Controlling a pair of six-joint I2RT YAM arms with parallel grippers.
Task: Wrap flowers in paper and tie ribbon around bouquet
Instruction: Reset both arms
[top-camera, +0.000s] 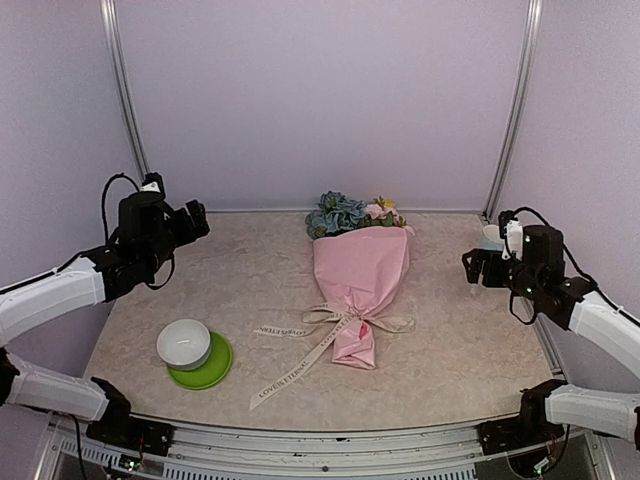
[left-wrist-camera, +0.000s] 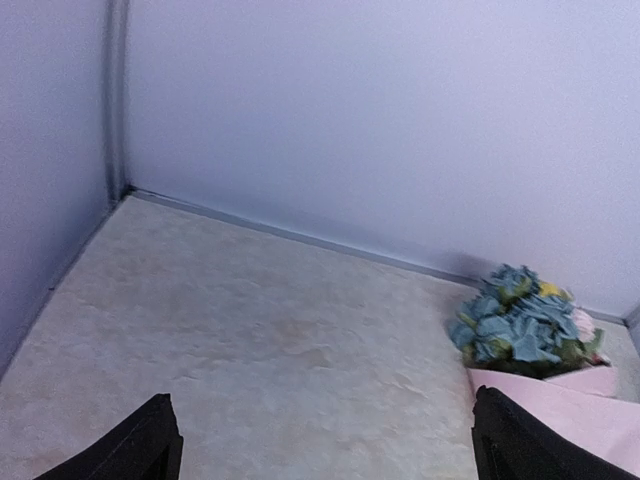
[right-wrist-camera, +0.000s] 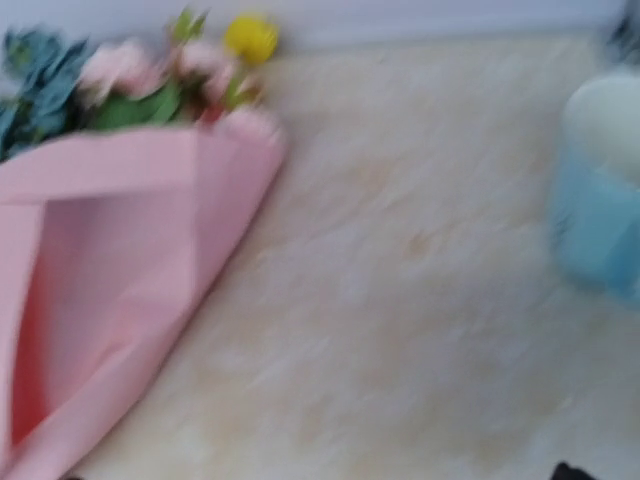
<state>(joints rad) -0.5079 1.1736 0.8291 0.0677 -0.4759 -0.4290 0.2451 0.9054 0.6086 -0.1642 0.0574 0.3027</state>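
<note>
Looks finished to me: paper (top-camera: 362, 265) is round the flowers (top-camera: 338, 213), ribbon (top-camera: 300, 364) tied in a bow at the narrow end, tails loose on the worktop (top-camera: 460, 340). Only a clean pull-back is left. Keep both hands high and wide, nothing near those tails; right side should mind the blue cup (right-wrist-camera: 600, 220) close by. Left hand (top-camera: 197, 220) spread, empty, raised over the left edge; right hand (top-camera: 476, 266) spread, empty, at the right edge. Bouquet (top-camera: 358, 290) lies mid-worktop between them, well apart from both, heads toward the back wall
</note>
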